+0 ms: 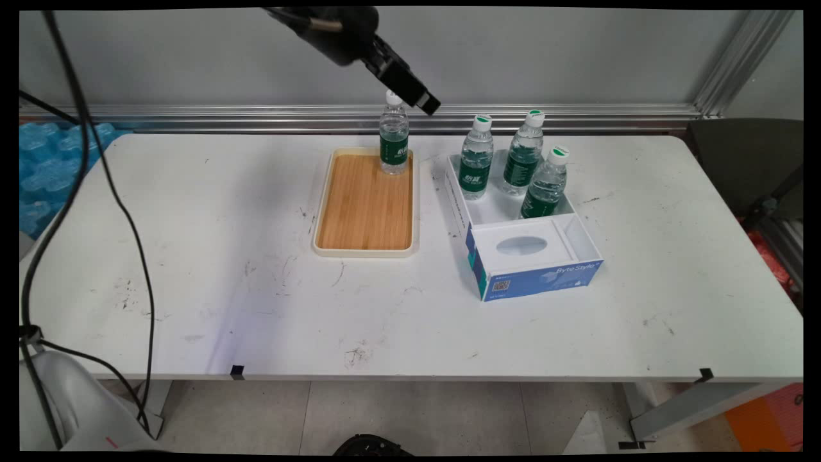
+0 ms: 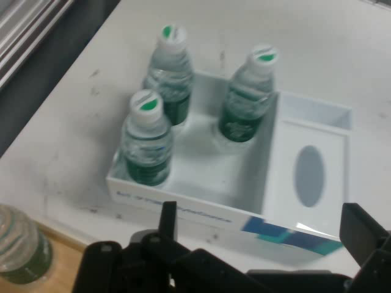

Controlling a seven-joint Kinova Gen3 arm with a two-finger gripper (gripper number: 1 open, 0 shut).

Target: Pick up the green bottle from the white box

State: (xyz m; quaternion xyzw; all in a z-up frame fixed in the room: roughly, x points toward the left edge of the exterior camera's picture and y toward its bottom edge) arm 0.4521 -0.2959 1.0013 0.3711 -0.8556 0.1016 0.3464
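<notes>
The bottle (image 1: 394,138) on the tray (image 1: 365,247) stands upright at the tray's far right corner, white cap up, green label round its middle, and it is the thing nearest the end effector (image 1: 428,102). In the hand view that same bottle (image 2: 19,247) sits at the lower left, over the tray's wooden floor.

The end effector hangs above and just to the right of the cap, tilted down toward the right, clear of the bottle. Its fingers (image 2: 169,221) stand wide apart in the hand view, one at the lower middle and one at the right edge, with nothing between them.

The tray is a shallow one, cream rim and wood-coloured base, lying lengthwise toward the wall in the middle of the worktop (image 1: 192,256).

Just to its right lies an open white box (image 1: 539,279) with a blue front. Its far compartment holds three more bottles: one at the left (image 1: 476,158), one at the back (image 1: 523,154), one at the right front (image 1: 545,184), all upright, with white and green caps. The near compartment carries a white insert with an oval opening (image 1: 521,245).

Black cables (image 1: 122,212) hang down the left side, and behind the worktop runs an aluminium rail (image 1: 256,115) along the grey wall.
</notes>
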